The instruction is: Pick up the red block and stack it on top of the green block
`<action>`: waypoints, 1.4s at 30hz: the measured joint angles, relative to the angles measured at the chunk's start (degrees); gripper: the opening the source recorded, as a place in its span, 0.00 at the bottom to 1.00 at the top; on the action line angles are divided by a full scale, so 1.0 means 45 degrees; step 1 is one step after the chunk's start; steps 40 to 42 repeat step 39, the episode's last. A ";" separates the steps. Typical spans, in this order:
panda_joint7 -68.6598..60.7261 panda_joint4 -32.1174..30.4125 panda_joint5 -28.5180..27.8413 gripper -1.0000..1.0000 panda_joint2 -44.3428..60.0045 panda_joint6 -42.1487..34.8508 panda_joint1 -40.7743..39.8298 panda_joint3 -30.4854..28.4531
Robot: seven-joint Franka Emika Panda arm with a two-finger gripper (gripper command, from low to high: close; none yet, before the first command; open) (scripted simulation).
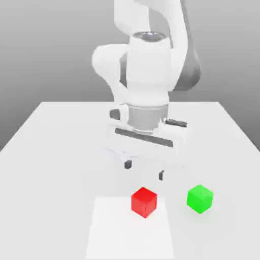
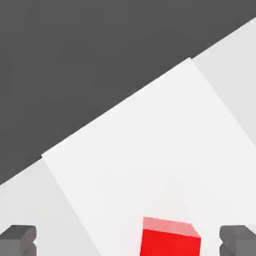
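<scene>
The red block (image 1: 144, 202) rests on the white table near its front edge, on a brighter white patch (image 1: 127, 233). A green block (image 1: 200, 198) stands to the exterior view's right of it, a small gap apart. My gripper (image 1: 144, 170) hovers above and slightly behind the red block, open, its two dark fingertips (image 1: 128, 164) spread wide with nothing between them. In the hand view the red block (image 2: 170, 238) lies between the two dark fingertips (image 2: 19, 240), closer to one of them.
The white table (image 1: 61, 142) stretches back under the arm's base. Its front edge (image 2: 115, 112) runs diagonally across the hand view, with dark floor beyond.
</scene>
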 joint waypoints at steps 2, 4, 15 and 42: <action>0.0762 -0.0036 -0.0715 0.50 0.1065 0.0845 0.0012 -0.0214; 0.1496 0.0061 -0.1650 0.50 0.2027 0.1626 0.0302 -0.0719; 0.2073 0.0194 -0.2417 0.00 0.3042 0.2501 0.1179 -0.1765; 0.6366 0.0852 -0.2193 1.00 0.2099 0.0823 0.4066 0.1106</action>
